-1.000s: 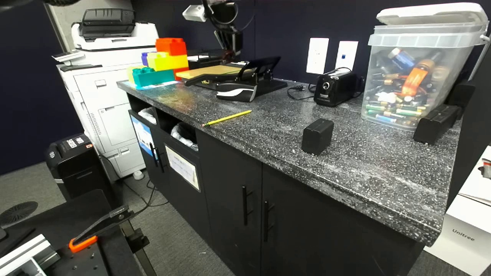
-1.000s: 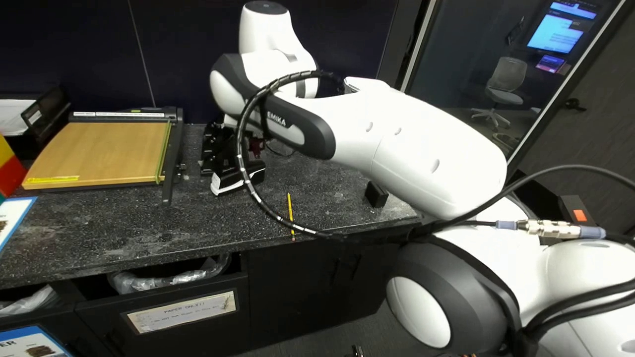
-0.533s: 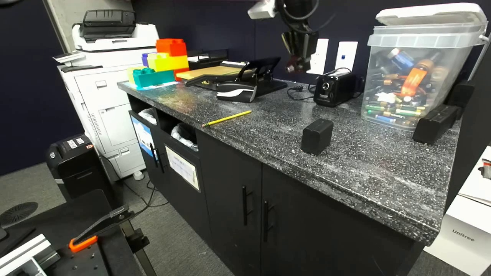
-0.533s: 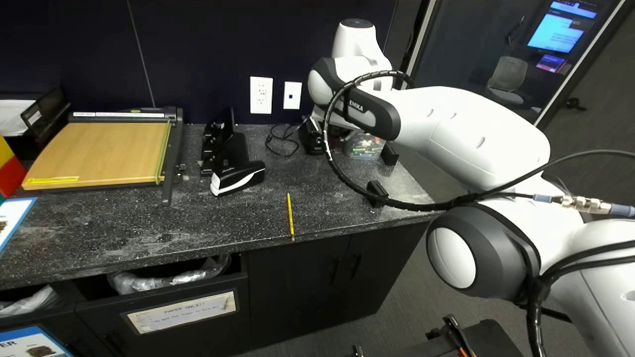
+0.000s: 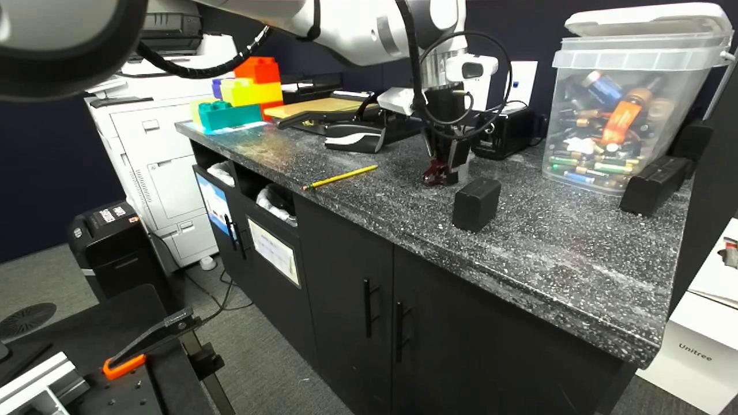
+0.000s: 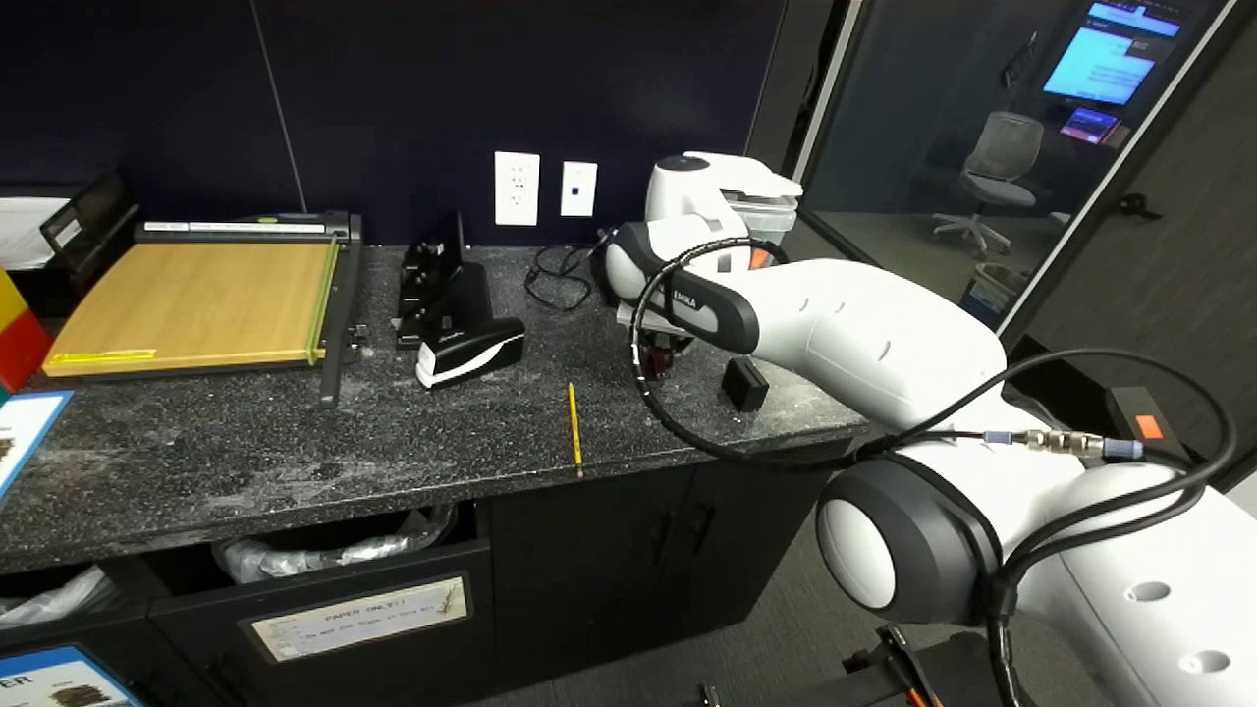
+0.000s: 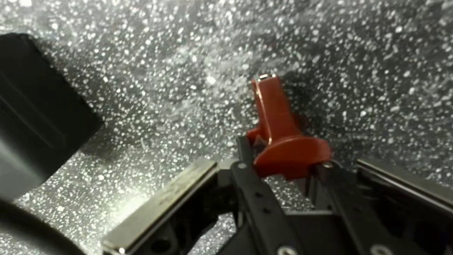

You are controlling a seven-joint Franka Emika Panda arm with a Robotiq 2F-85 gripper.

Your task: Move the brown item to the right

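The brown item [image 5: 436, 174], a small dark reddish-brown piece, is between the fingers of my gripper [image 5: 445, 166], at or just above the speckled countertop. It looks redder in the wrist view [image 7: 279, 127], where both fingers of the gripper [image 7: 285, 161] press on its wide rounded end. Its narrow end points away from the fingers. In an exterior view the item [image 6: 657, 360] shows partly behind the cable loop. I cannot tell whether it touches the counter. The black block [image 5: 476, 204] stands close beside the gripper and shows at the left of the wrist view [image 7: 39, 106].
A yellow pencil [image 5: 340, 177] lies near the counter's front edge. A black pencil sharpener [image 5: 503, 131] stands behind the gripper. A clear tub of batteries [image 5: 628, 127] and another black block [image 5: 654, 185] stand at one end. A hole punch [image 6: 469, 339] and paper cutter [image 6: 196, 299] are further along.
My gripper, with the brown item held, has moved from behind the hole punch toward the black block. It was higher half a second ago and is now down near the counter.
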